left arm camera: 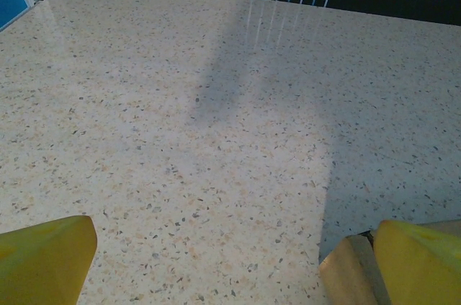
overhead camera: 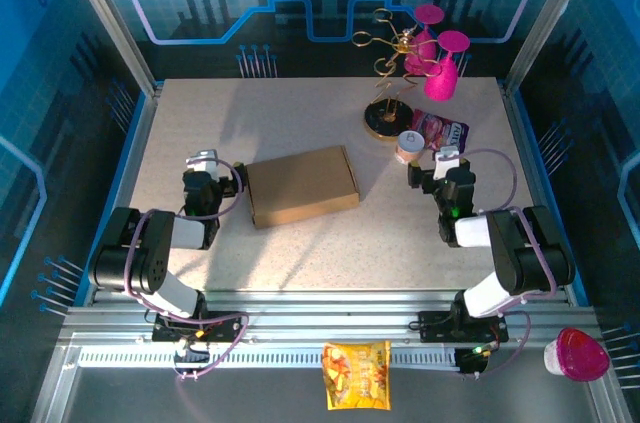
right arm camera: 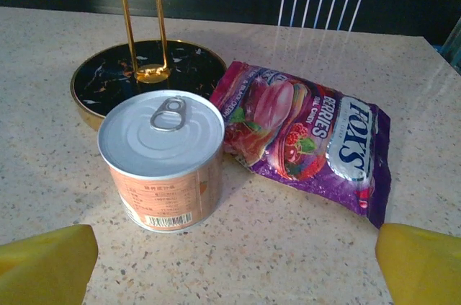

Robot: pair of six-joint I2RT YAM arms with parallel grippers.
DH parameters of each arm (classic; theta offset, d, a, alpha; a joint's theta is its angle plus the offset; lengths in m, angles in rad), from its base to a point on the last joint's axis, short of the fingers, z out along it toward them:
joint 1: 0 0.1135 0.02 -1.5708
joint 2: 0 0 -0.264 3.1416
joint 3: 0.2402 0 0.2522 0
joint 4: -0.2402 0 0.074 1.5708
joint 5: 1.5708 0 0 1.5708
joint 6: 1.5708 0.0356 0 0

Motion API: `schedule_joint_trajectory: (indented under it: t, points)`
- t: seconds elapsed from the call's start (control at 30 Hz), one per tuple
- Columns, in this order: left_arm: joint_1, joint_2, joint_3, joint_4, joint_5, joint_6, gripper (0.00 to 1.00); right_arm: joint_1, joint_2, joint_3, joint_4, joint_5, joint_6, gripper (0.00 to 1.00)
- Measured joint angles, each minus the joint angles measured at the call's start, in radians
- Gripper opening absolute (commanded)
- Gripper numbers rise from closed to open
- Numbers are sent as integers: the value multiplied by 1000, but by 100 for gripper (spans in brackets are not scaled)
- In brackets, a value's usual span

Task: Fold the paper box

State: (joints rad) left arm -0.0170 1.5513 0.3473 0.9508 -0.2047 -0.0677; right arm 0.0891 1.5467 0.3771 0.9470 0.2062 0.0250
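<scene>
While the paper box (overhead camera: 301,186) lies flat on the bench (overhead camera: 300,123), the left jaws stand spread beside its left edge. The right jaws, spread, face a can (right arm camera: 162,161) right of it.

Bright light, seemingly from above, casts a soft shadow across the table (left arm camera: 130,81), with glare farther back.

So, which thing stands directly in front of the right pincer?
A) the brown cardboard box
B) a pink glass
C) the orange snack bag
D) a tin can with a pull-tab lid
D: in the right wrist view the tin can stands upright on the table just ahead of the open right pincer, with the purple Fox's candy bag lying beside it.
</scene>
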Motion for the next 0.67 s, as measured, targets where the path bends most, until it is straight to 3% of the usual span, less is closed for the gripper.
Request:
schedule_joint_trajectory:
  t: [0.67]
  points:
    - [0,0,0,-3,0,0,99,13,0,0,-19,48,-8,100]
